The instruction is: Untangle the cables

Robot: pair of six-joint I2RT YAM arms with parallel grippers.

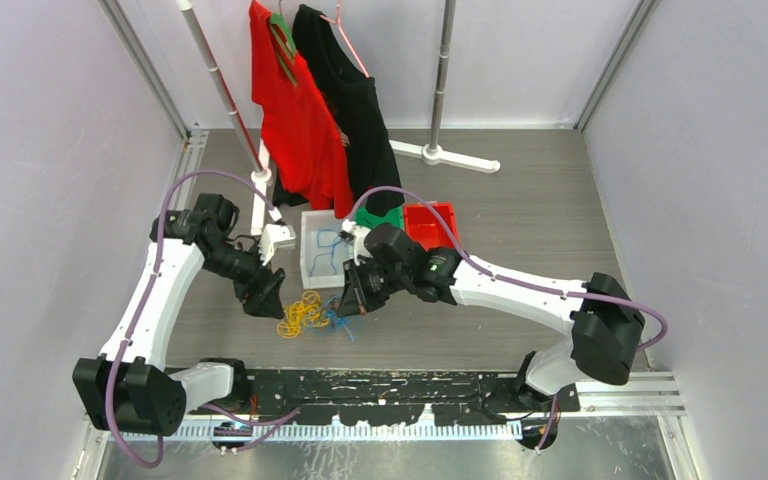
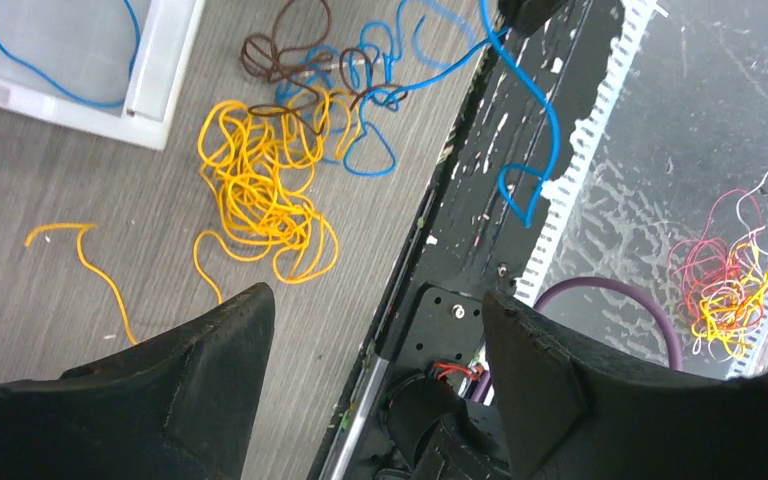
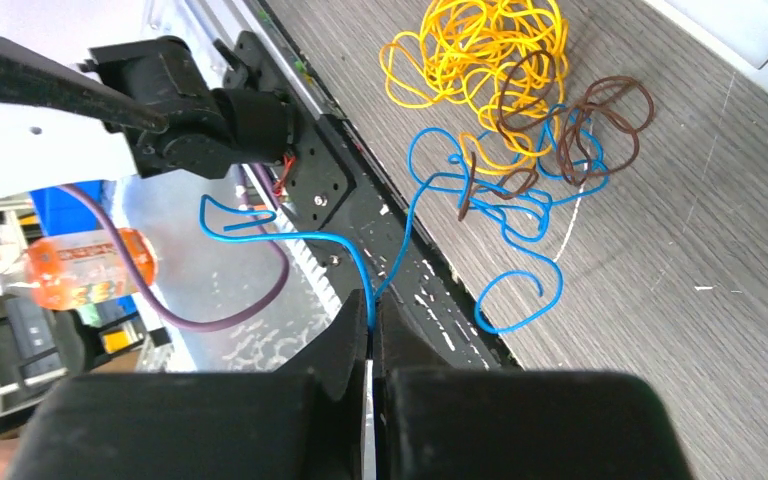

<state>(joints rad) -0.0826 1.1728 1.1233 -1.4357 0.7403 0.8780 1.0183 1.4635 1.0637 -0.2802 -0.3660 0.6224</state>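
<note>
The cables lie in a loose bunch on the grey table. A yellow-orange tangle (image 1: 300,315) (image 2: 260,185) (image 3: 480,60) lies beside brown loops (image 2: 285,55) (image 3: 600,120) and blue loops (image 1: 340,325) (image 3: 500,215). My right gripper (image 1: 352,295) (image 3: 372,305) is shut on a blue cable (image 3: 305,238), which rises off the bunch and hangs over the black rail (image 2: 550,130). My left gripper (image 1: 263,295) (image 2: 375,300) hovers open just left of the yellow tangle, with nothing between its fingers. One loose yellow strand (image 2: 90,260) lies apart on the table.
A white tray (image 1: 304,250) (image 2: 160,80) holding a blue cord stands behind the bunch, with a red bin (image 1: 445,215) to its right. A clothes rack with a red shirt (image 1: 295,120) and a black shirt (image 1: 360,110) stands at the back. A black rail (image 1: 390,385) runs along the near edge.
</note>
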